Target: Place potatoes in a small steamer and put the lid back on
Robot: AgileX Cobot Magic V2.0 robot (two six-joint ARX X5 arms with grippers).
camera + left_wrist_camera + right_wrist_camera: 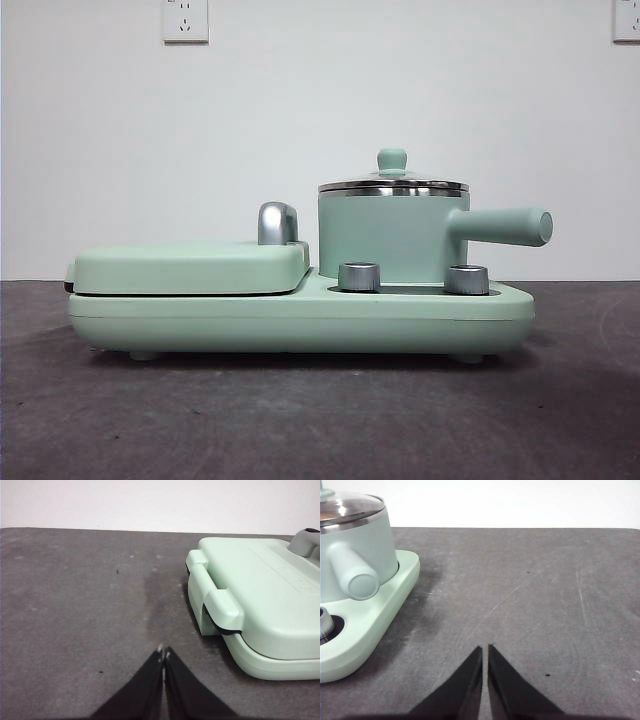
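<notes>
The small steamer (390,238) is a mint-green pot standing on the right half of the cooker base, its thick side handle (505,226) pointing right. The lid (392,183), glass with a steel rim and a green knob, sits on the pot. Through the right wrist view the steamer (357,550) and lid (347,507) appear at one side. No potatoes show in any view. My left gripper (163,653) hangs shut over bare table beside the grill plate's end. My right gripper (485,650) is shut and holds nothing, over the table beside the steamer's end of the base.
The mint-green cooker base (300,318) carries a flat hinged grill plate (190,268) with a chrome handle (277,223) on its left half and two steel dials (360,277) in front of the pot. Dark grey table surrounds it. A white wall stands behind.
</notes>
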